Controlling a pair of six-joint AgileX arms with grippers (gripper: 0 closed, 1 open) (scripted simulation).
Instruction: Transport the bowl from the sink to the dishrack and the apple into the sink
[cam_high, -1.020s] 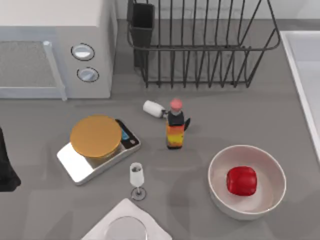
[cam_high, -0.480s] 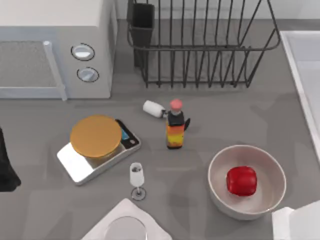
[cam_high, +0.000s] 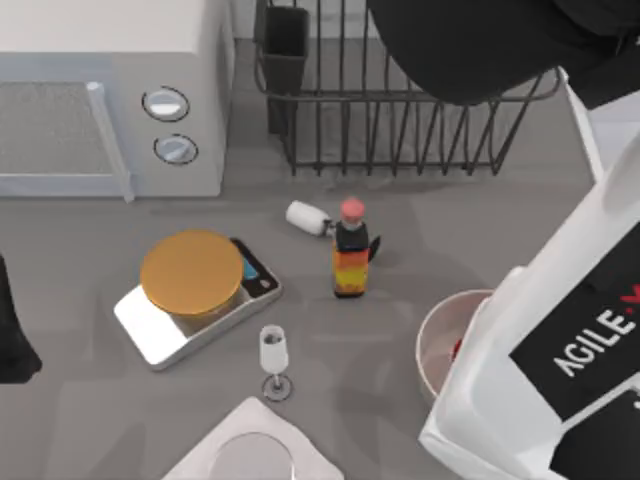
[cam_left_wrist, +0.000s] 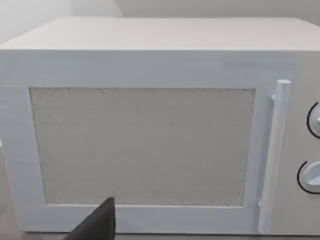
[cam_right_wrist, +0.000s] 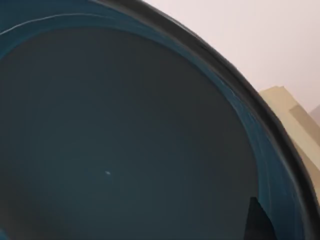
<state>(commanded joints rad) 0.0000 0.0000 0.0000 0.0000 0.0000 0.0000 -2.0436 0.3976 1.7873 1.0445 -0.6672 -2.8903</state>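
top view: the right arm (cam_high: 560, 350), white with black panels, crosses the right side of the table and reaches over the dishrack (cam_high: 400, 100) at the far edge; a large dark rounded shape (cam_high: 470, 45) hangs above the rack. the arm covers most of the white bowl (cam_high: 440, 345), where a sliver of the red apple (cam_high: 457, 349) shows. the white rim of the sink (cam_high: 585, 130) runs beside the rack on the right. a microwave (cam_high: 110, 90) stands far left, with a scale (cam_high: 195, 295), a bottle (cam_high: 350, 255) and a wine glass (cam_high: 274, 358) nearer.

right wrist view: the teal-blue bowl (cam_right_wrist: 125, 145) is seen from inside, very close, its rim dark; a dark fingertip (cam_right_wrist: 260, 222) lies against its inner wall. how far the right gripper is spread cannot be told.

left wrist view: the microwave door and one dark fingertip (cam_left_wrist: 97, 225) of the left gripper, parked at the left edge; its spread cannot be told.
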